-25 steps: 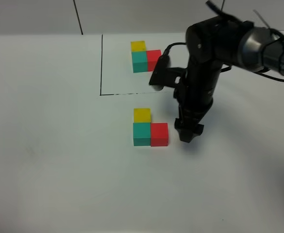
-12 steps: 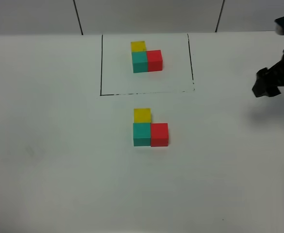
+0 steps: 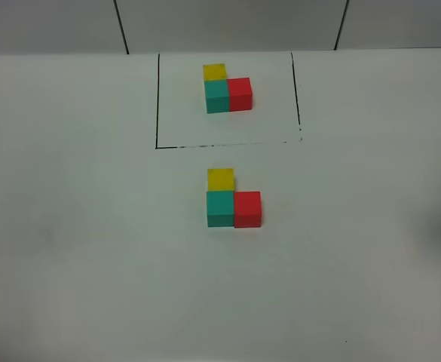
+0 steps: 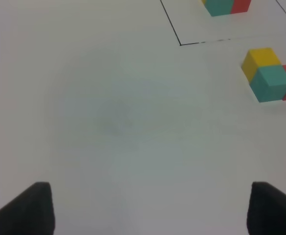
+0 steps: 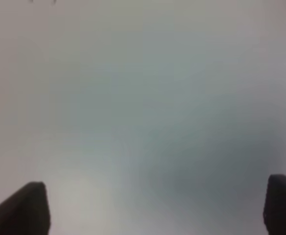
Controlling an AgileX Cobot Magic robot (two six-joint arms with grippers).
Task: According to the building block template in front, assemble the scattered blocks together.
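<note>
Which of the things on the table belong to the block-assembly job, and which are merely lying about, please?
Part of the job:
- building block template inside the black-line rectangle
- yellow cube
- teal-green cube
- red cube

Lying about:
- nothing else visible on the white table

We see our left gripper [image 4: 145, 208] with its two dark fingertips spread wide, empty, hovering over bare surface. Our right gripper [image 5: 155, 208] likewise has its fingers far apart, holding nothing; overhead, only a dark sliver of it shows at the right edge.
</note>
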